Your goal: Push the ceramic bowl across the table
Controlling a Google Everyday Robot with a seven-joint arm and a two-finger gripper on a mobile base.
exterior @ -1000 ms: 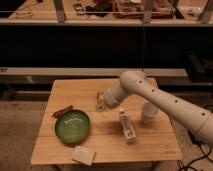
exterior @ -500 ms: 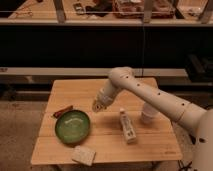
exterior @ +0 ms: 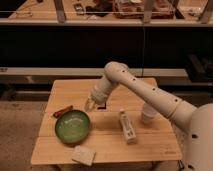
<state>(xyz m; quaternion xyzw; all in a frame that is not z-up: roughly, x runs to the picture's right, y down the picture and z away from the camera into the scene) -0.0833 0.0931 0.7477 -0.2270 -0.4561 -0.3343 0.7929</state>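
We see the ceramic bowl (exterior: 73,126) resting on the table (exterior: 150,147), toward the front left of the view. The hand (exterior: 91,104) hangs well above the table just behind the bowl's far right rim. We cannot tell whether it is open or closed, but it does not touch the bowl. A reddish object (exterior: 63,111) lies by the bowl's far left rim (too blurred to name). A white bottle (exterior: 127,128) lies on its side right of the bowl, with a white cup (exterior: 148,114) beyond it. A pale block (exterior: 83,155) sits at the front edge.
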